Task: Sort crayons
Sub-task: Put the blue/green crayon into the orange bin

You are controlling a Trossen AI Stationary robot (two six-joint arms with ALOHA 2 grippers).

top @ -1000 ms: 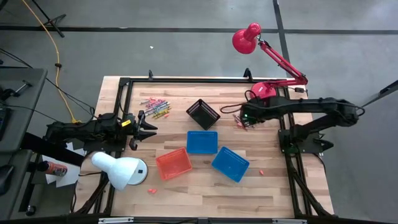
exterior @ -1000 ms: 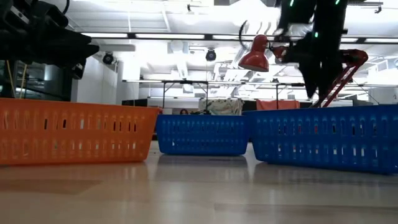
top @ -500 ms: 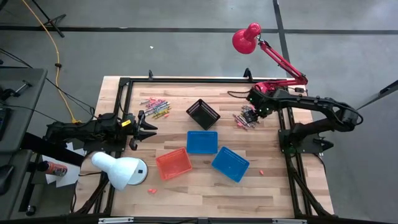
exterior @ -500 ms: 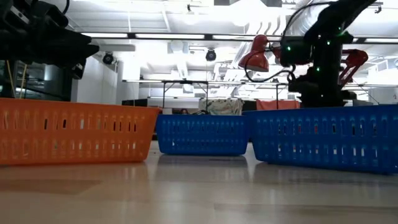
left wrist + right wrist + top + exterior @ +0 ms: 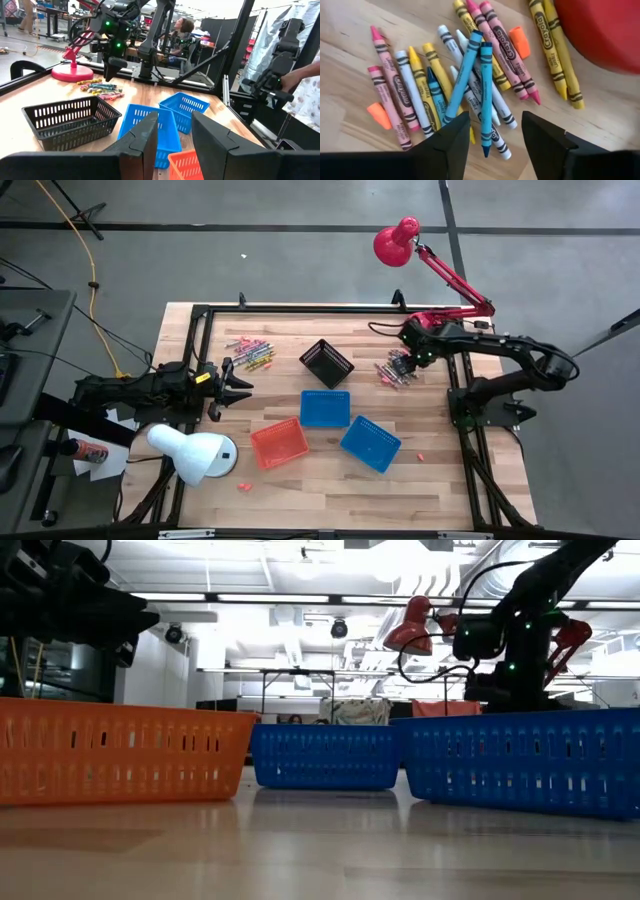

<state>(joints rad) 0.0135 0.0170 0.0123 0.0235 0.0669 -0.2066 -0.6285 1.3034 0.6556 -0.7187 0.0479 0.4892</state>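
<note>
A pile of crayons (image 5: 389, 373) in mixed colours lies flat on the table beside the red lamp's base; the right wrist view shows it close up (image 5: 470, 75). My right gripper (image 5: 399, 365) is open just above this pile. Its fingers (image 5: 449, 145) stand on either side of a blue crayon's tip (image 5: 485, 135) and touch nothing that I can see. A second pile of crayons (image 5: 251, 352) lies at the far left. My left gripper (image 5: 240, 385) waits open and empty at the table's left side; it also shows in the left wrist view (image 5: 175, 135).
A black basket (image 5: 326, 362), two blue baskets (image 5: 325, 407) (image 5: 370, 443) and an orange-red basket (image 5: 280, 442) stand mid-table. A white lamp (image 5: 195, 452) is at the near left, a red lamp base (image 5: 425, 323) at the far right. A person's hand (image 5: 295, 80) shows beyond the table.
My right gripper has come down toward the crayon pile by the red lamp's base, and its wrist has swung toward the table's far edge, so that it points more steeply down. In the last half second it has hardly moved.
</note>
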